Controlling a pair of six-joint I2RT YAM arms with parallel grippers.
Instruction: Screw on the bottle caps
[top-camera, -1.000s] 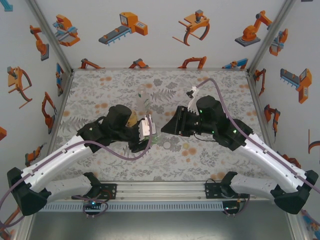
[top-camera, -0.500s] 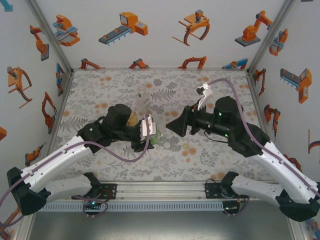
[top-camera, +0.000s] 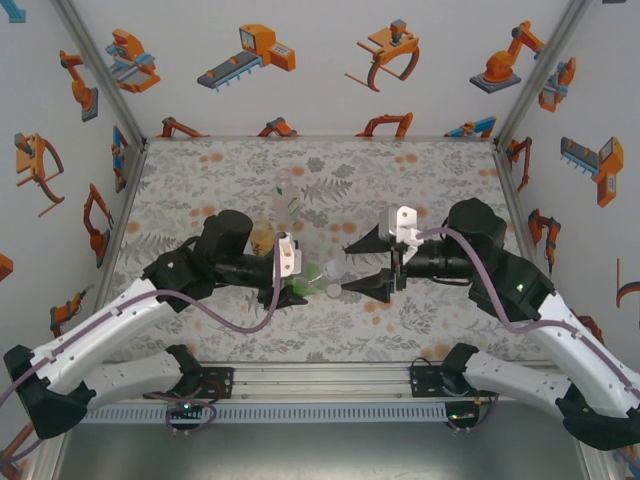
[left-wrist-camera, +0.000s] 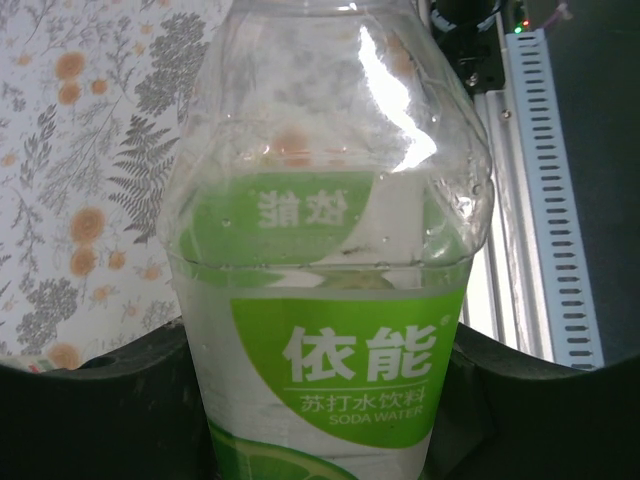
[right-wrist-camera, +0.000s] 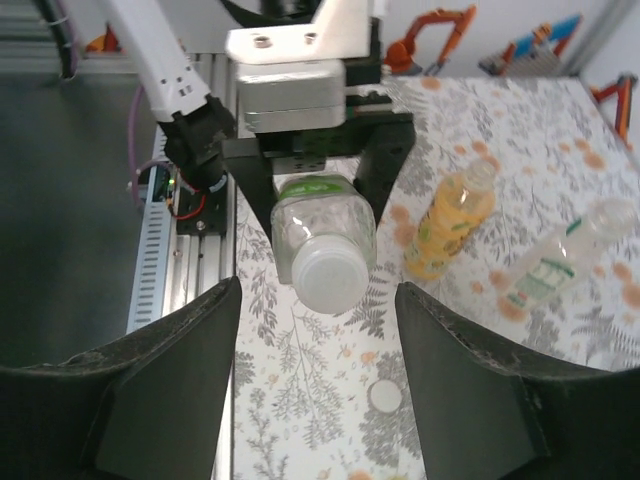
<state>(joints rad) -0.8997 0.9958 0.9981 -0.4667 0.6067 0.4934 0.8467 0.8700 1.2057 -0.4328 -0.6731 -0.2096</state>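
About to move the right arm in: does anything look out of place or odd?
A loose white cap lies on the table, apart from every bottle, below the soda water bottle that the left gripper holds on its side. That bottle is itself capped. No spill shows.

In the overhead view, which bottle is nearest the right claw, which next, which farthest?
1. Green bottle: straight ahead of the right gripper, held by the left gripper.
2-3. Amber bottle and clear bottle: toward the back, too close to call.
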